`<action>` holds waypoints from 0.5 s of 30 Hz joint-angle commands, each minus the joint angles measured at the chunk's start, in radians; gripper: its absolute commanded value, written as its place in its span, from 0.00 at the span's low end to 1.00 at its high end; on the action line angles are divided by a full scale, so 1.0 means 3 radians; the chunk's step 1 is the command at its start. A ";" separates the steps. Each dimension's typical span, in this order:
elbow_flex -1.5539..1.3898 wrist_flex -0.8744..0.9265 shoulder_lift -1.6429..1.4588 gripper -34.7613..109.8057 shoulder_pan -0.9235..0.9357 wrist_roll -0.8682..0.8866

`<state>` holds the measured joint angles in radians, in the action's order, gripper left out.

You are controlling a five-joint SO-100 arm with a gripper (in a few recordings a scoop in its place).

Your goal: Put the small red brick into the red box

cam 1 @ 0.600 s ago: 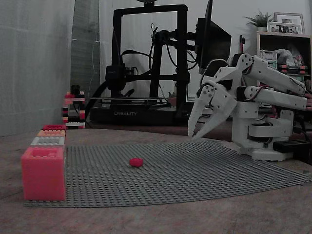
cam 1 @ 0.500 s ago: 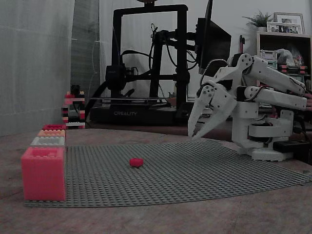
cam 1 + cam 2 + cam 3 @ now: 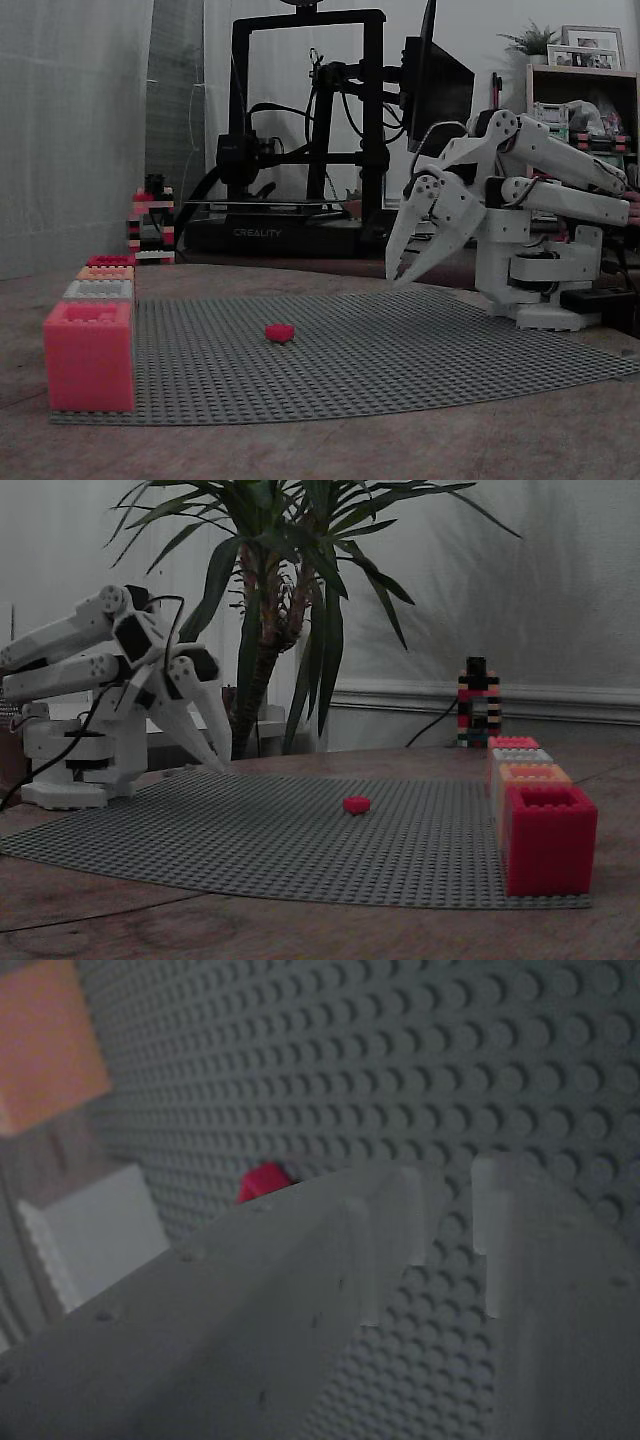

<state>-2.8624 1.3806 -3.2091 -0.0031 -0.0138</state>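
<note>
The white gripper [image 3: 400, 272] is hanging above the grey studded baseplate [image 3: 400, 350], its fingers [image 3: 205, 742] parted a little at the tips and holding nothing. The small red brick [image 3: 279, 332] is lying on the baseplate well apart from the fingers, below and out in front of them. In a fixed view the red box [image 3: 547, 840] is standing nearest the camera at the row's end, well to the side of the brick. The wrist view is peeking at the brick [image 3: 262, 1181] half hidden behind one blurred finger [image 3: 300, 1290], with an orange box [image 3: 45, 1040] and a white box [image 3: 95, 1230] cut off at the edge. The wooden surface [image 3: 400, 440] is lying dim.
</note>
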 commanded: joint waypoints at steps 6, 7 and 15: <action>0.0276 -0.0424 0.0481 0.24 -0.0051 0.0066; 0.0414 -0.0501 0.0675 0.24 -0.0056 0.0092; 0.1411 -0.1084 0.2444 0.24 -0.0072 -0.0859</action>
<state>-2.5970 1.1198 -2.6093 -0.0031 -0.1902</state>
